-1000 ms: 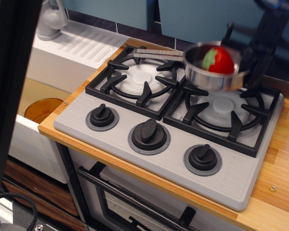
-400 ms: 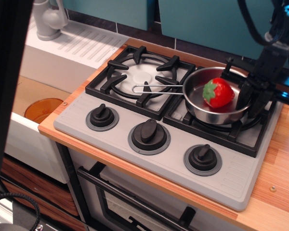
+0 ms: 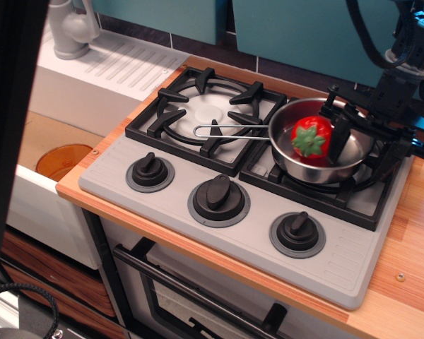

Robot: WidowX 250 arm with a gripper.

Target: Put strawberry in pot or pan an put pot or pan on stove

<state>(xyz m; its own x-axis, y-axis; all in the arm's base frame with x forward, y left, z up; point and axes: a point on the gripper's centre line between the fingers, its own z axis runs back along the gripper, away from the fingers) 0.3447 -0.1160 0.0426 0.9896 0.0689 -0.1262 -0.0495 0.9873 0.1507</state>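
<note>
The steel pan (image 3: 294,162) rests on the right burner of the grey stove (image 3: 171,205). Its wire handle (image 3: 230,128) points left over the left burner. The red strawberry (image 3: 311,136) lies inside the pan, with its green cap turned toward the front. My black gripper (image 3: 368,144) is at the pan's right side, with its jaws spread. One finger (image 3: 337,137) is inside the pan next to the strawberry. The other finger is outside the right rim. The gripper holds nothing.
Three black knobs (image 3: 218,192) line the stove's front. A white sink unit (image 3: 106,78) with a grey faucet (image 3: 71,32) stands to the left, with an orange disc (image 3: 63,161) in the basin. The wooden counter (image 3: 410,233) runs along the right.
The pan with the strawberry came down from the air onto the right burner. The gripper then opened off the pan's right rim, and the strawberry rolled a little.
</note>
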